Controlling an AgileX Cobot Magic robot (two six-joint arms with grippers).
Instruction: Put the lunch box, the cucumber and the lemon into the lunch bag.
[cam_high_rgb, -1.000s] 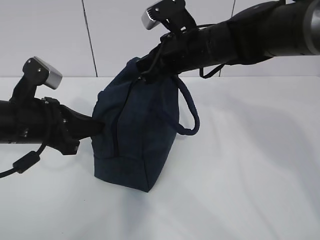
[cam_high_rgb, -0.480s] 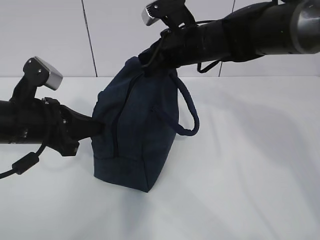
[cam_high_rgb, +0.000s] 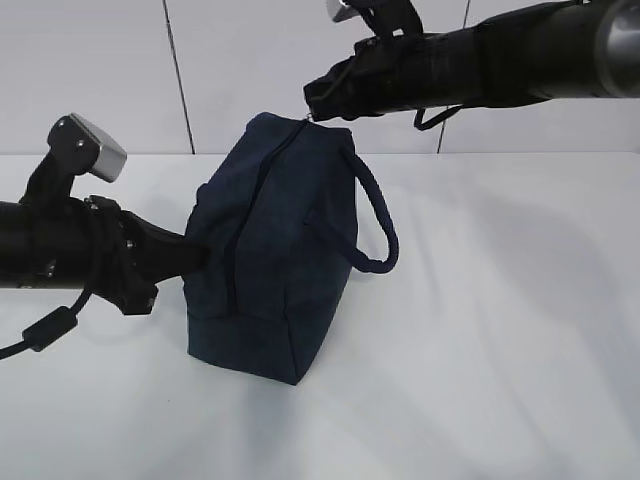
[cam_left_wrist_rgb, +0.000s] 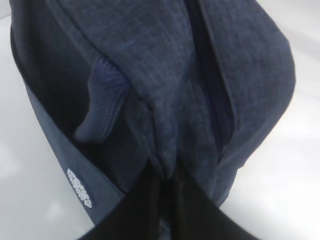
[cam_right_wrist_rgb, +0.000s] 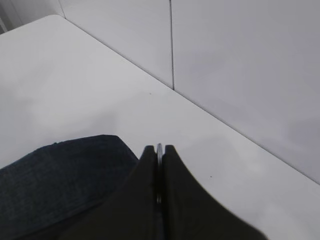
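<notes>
While standing upright on the table (cam_high_rgb: 480, 330), lunch bag (cam_high_rgb: 275, 260) (zipper seam facing the camera) clamped at its left end fabric by left gripper (cam_left_wrist_rgb: 165, 172). Above bag's top corner: right gripper (cam_right_wrist_rgb: 159, 150), jaws pinched on silver zipper ring (cam_right_wrist_rgb: 159, 148).

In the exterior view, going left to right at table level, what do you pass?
Left arm → left gripper, jaws shut on the bag's end → lunch bag → loop handle → bare table. The right arm sits higher, overlapping several of these, so it is left out.
</notes>
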